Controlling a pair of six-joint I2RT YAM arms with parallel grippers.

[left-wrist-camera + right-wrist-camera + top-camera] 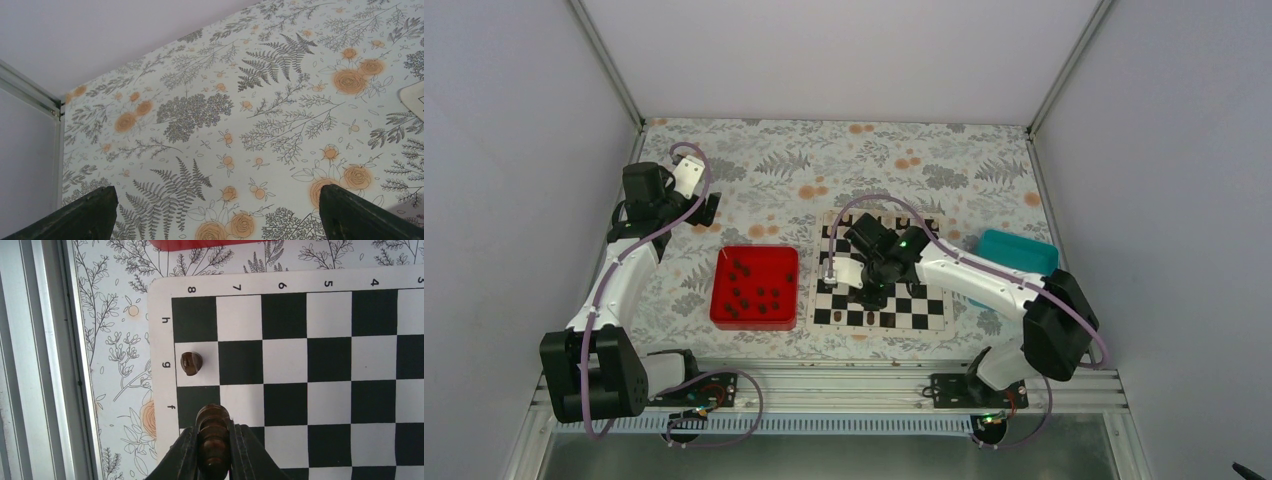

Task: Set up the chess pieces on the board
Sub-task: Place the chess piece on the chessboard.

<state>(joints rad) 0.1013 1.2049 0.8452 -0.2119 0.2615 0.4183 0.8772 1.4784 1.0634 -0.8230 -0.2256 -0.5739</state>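
right jaws pinch one chess piece (213, 437), second piece (191, 363) on the board (159, 305); left jaws spread

Most dark chess pieces (759, 292) lie beside the board (330, 360); one stands on g8.

We log white shells on the left arm (614, 290) and right arm (984, 280), with black joint housings and black bases. A lilac cable (686, 148) runs along each. Small green light (903, 241) near the right wrist. Fingers (85, 215) matte black, wedge-shaped.
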